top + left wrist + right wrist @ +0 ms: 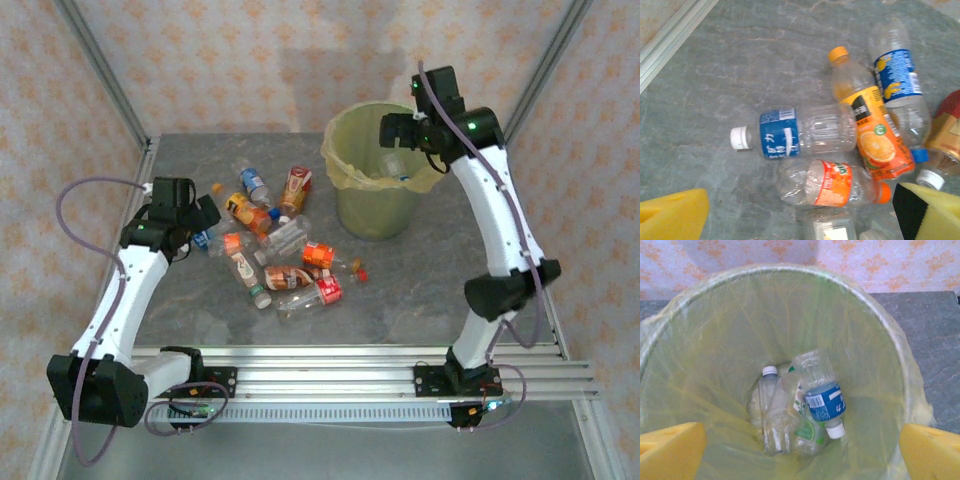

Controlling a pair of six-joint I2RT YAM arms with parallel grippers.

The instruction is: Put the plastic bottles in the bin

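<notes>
Several plastic bottles lie in a pile (285, 250) on the grey table, left of the bin (378, 212). My left gripper (203, 222) hovers open over the pile's left end. Below its yellow pads (672, 215) lie a blue-labelled bottle with a white cap (800, 132), a crushed orange-labelled bottle (832, 182) and an orange juice bottle (875, 135). My right gripper (395, 130) hangs open and empty above the bin's mouth. Inside the lined bin (875, 335) rest a blue-labelled bottle (822, 397), a clear bottle with a white cap (771, 410) and a green-labelled one (807, 427).
A bottle with a red cap (362, 274) lies at the right end of the pile. An aluminium rail (350, 372) runs along the near edge, and frame posts (105, 75) stand at the back corners. Bare table (430, 280) stretches in front of the bin.
</notes>
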